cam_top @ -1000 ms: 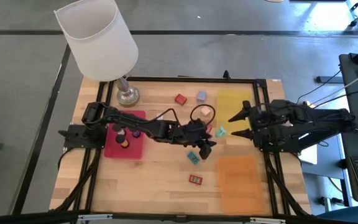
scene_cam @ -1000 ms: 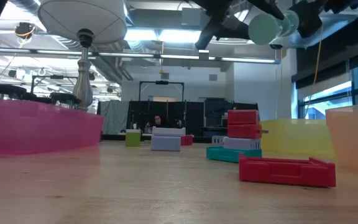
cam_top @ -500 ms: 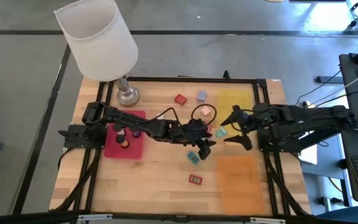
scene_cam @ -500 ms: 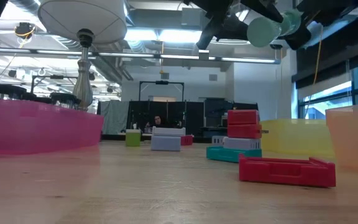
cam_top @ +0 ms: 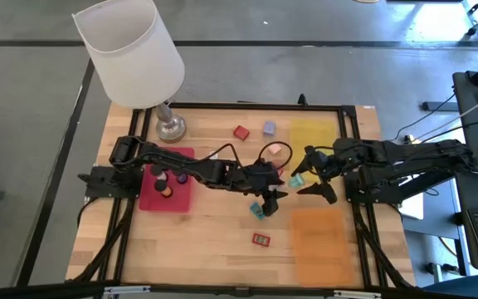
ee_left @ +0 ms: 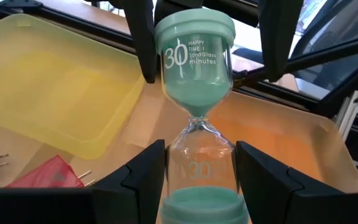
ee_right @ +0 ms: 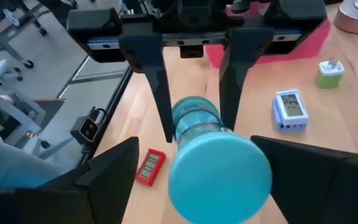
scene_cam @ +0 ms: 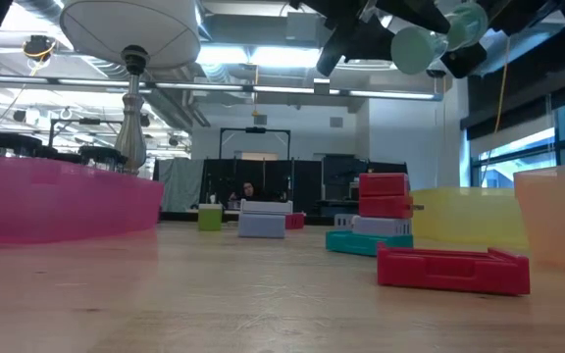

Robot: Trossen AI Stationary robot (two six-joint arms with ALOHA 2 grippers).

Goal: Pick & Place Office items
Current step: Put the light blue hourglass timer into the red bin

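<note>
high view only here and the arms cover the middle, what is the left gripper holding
observer: a teal sand hourglass with clear glass, printed "30 minutes". The left gripper is shut on it near one end.
operator: has the right gripper got it yet
observer: no, the right gripper is open, with its fingers either side of the other teal cap, not closed on it.
operator: is it resting on anything
observer: no, the low view shows it in the air, well clear of the wooden table.
</note>
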